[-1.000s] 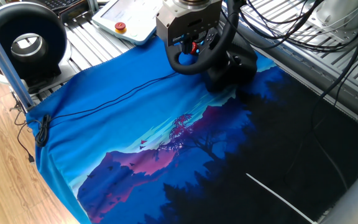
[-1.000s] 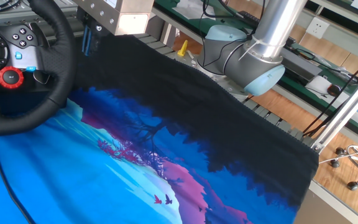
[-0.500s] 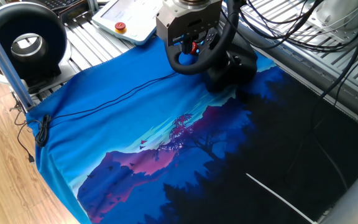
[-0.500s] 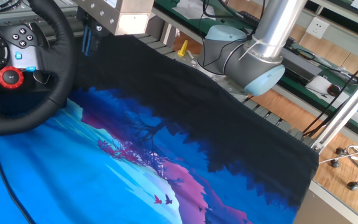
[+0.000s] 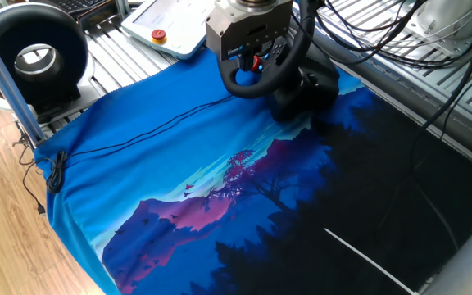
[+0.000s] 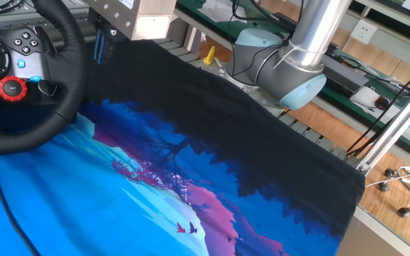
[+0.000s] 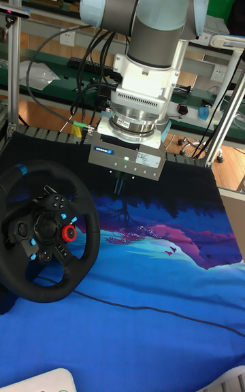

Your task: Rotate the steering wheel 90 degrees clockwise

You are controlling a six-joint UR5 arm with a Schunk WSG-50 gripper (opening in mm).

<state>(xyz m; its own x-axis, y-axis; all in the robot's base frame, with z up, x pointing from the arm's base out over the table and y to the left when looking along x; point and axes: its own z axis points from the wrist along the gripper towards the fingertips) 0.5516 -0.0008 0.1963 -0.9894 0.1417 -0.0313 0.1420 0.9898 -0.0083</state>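
The steering wheel (image 7: 80, 193) is a black round wheel standing upright at the left of the tall fixed view. Its hub carries a red knob (image 7: 69, 233) and small blue buttons, and a blue stripe (image 7: 17, 169) sits at the rim's upper left. The wheel also shows as the steering wheel (image 5: 247, 88) and the steering wheel (image 6: 68, 60). My gripper (image 7: 119, 184) hangs just right of the rim's upper part. Its two fingers are close together with nothing between them. The gripper (image 6: 104, 44) stands near the rim; contact cannot be made out. The gripper housing (image 5: 248, 29) covers the wheel's top.
A blue and black landscape cloth (image 5: 220, 188) covers the table, and a thin black cable (image 5: 138, 135) runs across it. A black ring-shaped device (image 5: 38, 57) with a silver-white centre and a white pendant (image 5: 166, 24) sit at the back left. The arm's base (image 6: 283, 71) stands behind the table.
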